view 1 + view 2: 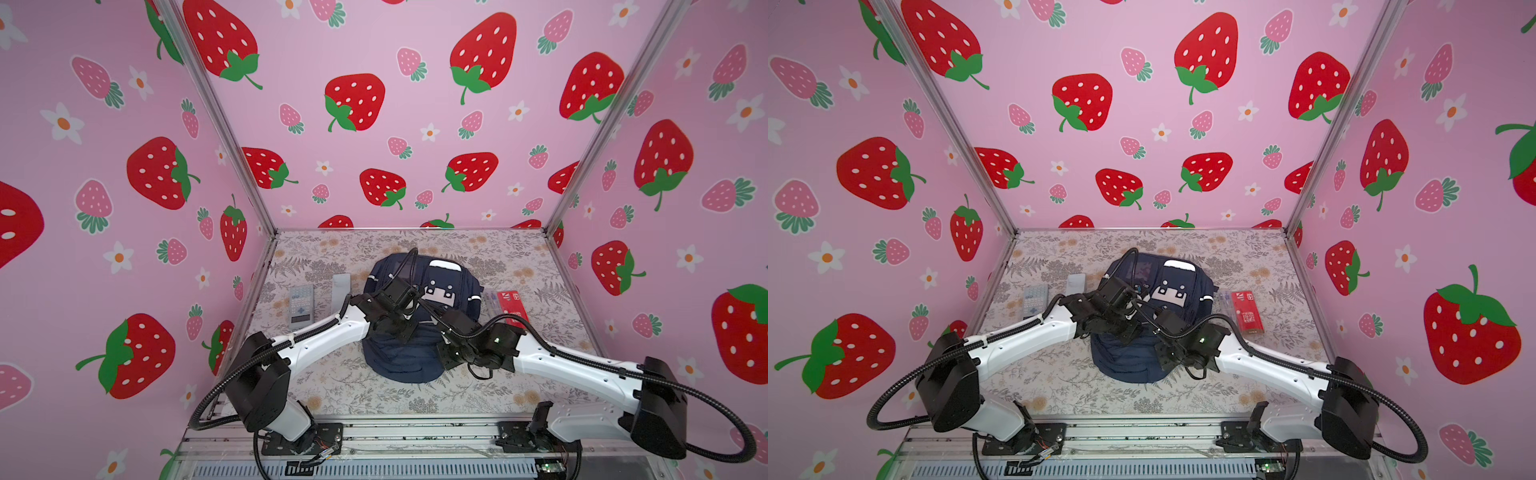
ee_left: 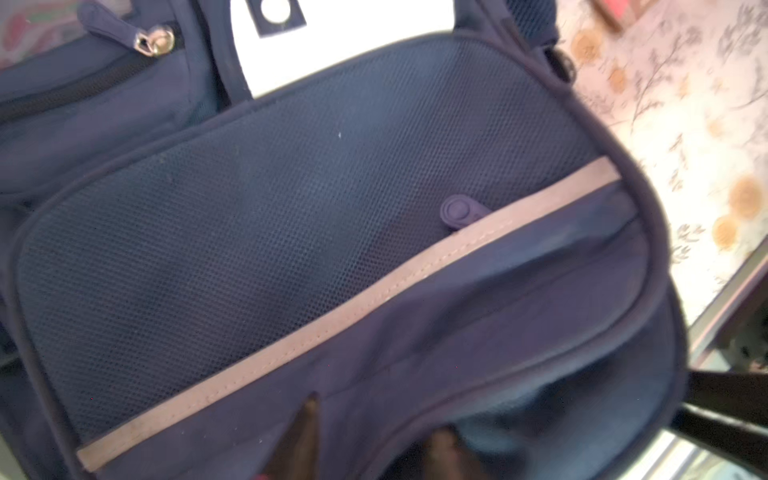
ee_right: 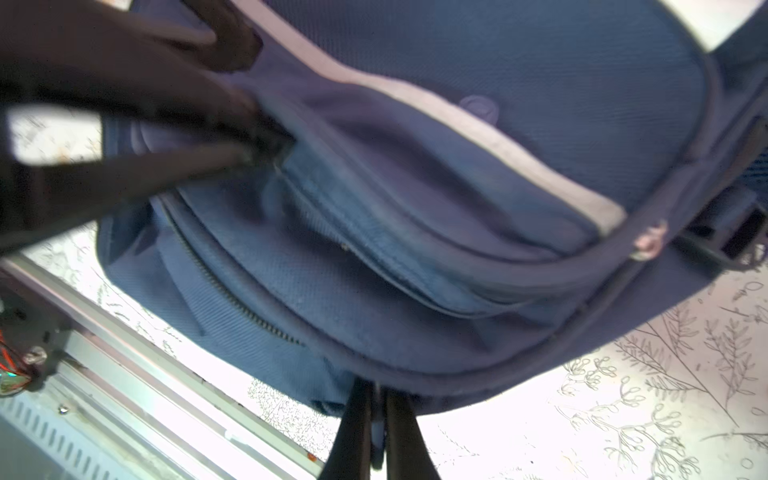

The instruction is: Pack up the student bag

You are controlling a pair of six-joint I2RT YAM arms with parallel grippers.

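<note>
The student bag (image 1: 399,361) (image 1: 1125,365) is a navy backpack with a white face patch, lying in the middle of the floral table. Both wrist views are filled with its front pocket (image 2: 291,208) (image 3: 415,257) and a silver stripe. My left gripper (image 2: 374,424) (image 1: 405,330) stands open over the gaping zip pocket. One fingertip (image 2: 309,409) rests on the pocket's outer cloth and the other sits at the dark opening. My right gripper (image 3: 378,392) (image 1: 446,359) is shut on the bag's lower rim, with blue fabric pinched between its fingers.
A grey calculator (image 1: 301,305) and a pale flat case (image 1: 340,289) lie left of the bag. A clear pen pack (image 1: 492,305) and a red booklet (image 1: 513,309) lie to its right. A metal rail (image 1: 415,432) runs along the front, and pink walls close in three sides.
</note>
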